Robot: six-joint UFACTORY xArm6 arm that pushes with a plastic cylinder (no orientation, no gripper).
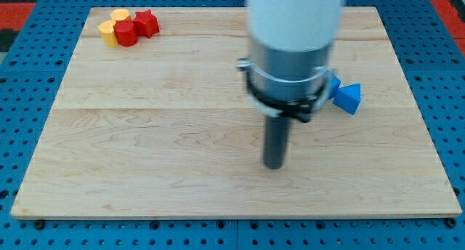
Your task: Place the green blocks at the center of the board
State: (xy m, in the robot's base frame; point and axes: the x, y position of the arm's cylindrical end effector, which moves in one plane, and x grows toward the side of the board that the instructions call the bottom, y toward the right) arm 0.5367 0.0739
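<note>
No green block shows in the camera view; the arm's wide body hides part of the board's upper middle. My tip [273,165] rests on the wooden board [145,148] a little right of centre and below the middle. It touches no block. A blue triangular block [349,97] lies up and to the right of the tip, with another blue block [335,86] partly hidden behind the arm beside it.
At the board's top left corner sit two yellow blocks [109,31] [120,16], a red round block [126,33] and a red star-shaped block [146,22], bunched together. A blue pegboard [29,75] surrounds the board.
</note>
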